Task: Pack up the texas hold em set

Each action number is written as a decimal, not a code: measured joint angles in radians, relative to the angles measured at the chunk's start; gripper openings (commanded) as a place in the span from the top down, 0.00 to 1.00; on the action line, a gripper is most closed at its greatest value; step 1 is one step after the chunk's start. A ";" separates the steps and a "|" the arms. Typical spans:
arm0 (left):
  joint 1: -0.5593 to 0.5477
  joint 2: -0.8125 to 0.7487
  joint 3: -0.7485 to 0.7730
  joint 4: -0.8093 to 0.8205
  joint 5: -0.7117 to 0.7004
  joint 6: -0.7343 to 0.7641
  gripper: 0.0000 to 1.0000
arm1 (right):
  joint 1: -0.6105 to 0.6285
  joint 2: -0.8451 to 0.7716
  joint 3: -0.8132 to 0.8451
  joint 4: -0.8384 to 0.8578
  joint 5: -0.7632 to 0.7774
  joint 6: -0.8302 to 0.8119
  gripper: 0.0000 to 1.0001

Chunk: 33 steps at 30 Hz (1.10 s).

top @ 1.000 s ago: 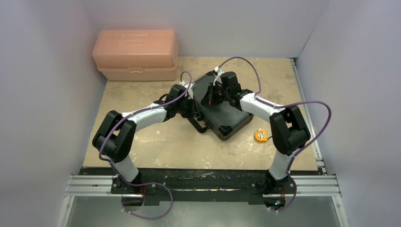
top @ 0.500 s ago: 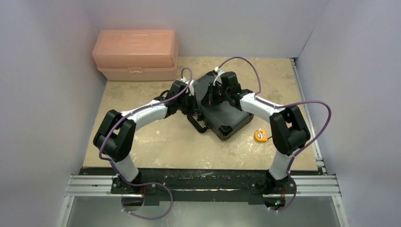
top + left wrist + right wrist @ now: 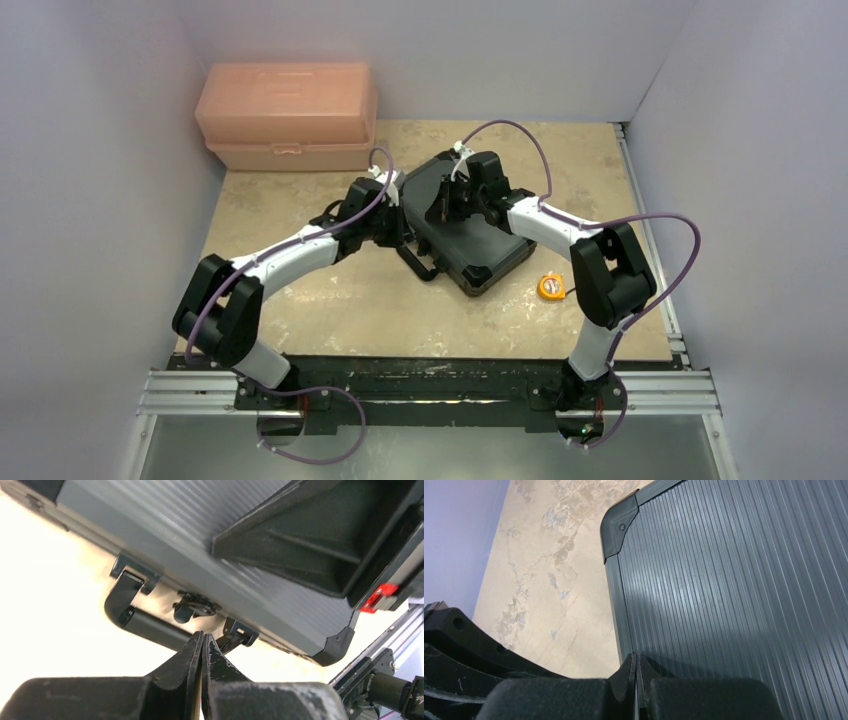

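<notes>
Two empty, fully closed pincers point(image 3: 202, 647) point(image 3: 635, 667) at case point(image 3: 734, 580)

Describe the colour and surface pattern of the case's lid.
The lid is dark grey with fine parallel ribs; clearest in the right wrist view.

Left arm point(image 3: 290, 255) stretched forward, left pincer point(image 3: 201, 642) closed; right arm point(image 3: 540, 225) bent, right pincer point(image 3: 635, 662) closed.
</notes>
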 measured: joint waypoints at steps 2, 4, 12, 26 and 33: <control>0.000 -0.030 -0.032 0.005 -0.015 0.005 1.00 | 0.000 0.000 0.000 0.000 0.000 0.000 1.00; 0.000 -0.043 -0.060 0.013 -0.026 0.006 1.00 | 0.000 0.000 0.000 0.000 0.000 0.000 1.00; 0.000 -0.020 -0.121 0.055 -0.031 -0.004 1.00 | 0.000 0.000 0.000 0.000 0.000 0.000 1.00; 0.000 0.109 -0.108 0.089 -0.002 -0.032 1.00 | 0.000 0.003 0.000 0.004 -0.001 0.000 1.00; -0.001 0.151 -0.057 0.089 0.007 -0.067 1.00 | 0.000 0.008 0.002 0.011 -0.002 0.000 1.00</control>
